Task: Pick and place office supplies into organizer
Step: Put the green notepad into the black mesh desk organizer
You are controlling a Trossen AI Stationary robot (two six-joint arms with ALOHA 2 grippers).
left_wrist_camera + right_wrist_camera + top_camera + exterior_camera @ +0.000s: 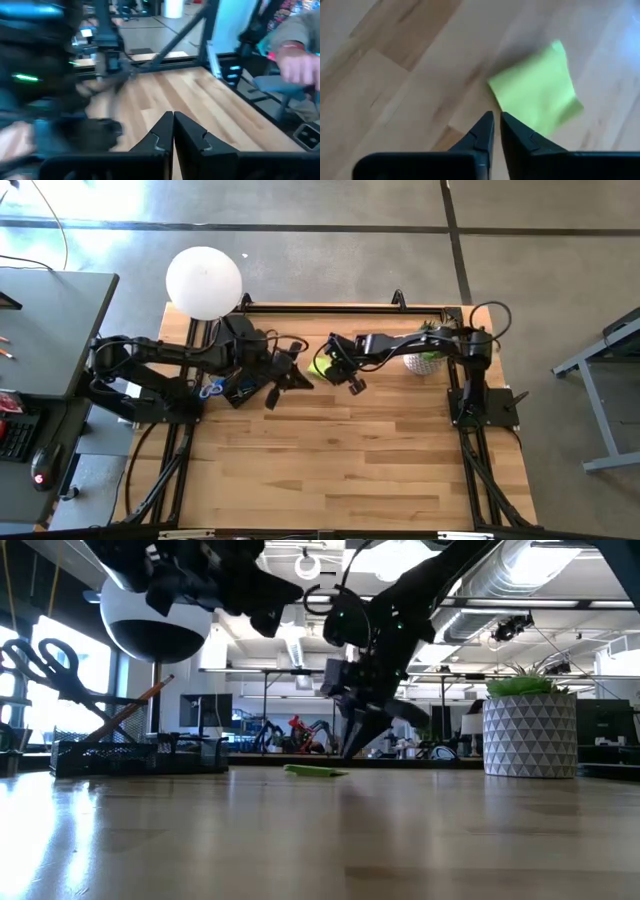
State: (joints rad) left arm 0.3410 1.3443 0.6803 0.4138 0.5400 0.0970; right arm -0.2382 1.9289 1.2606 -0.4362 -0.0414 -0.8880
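Note:
A yellow-green sticky-note pad [537, 95] lies flat on the wooden table, also seen from above [320, 367] and level [315, 771]. My right gripper [496, 122] points steeply down just beside the pad's edge with only a narrow gap between its fingertips, touching nothing [352, 745]. My left gripper [173, 120] is shut and holds nothing; it hangs in the air between the organizer and the pad [295, 378]. The black organizer [140, 755] stands at the far left with blue-handled scissors [40, 665] and an orange pencil [130, 710] sticking up out of it.
A white globe lamp [204, 282] stands at the far left corner and a potted green plant [530, 730] at the far right. Bare wood [330, 460] fills the near half of the table. A person's hand [295, 65] shows beyond the table's edge.

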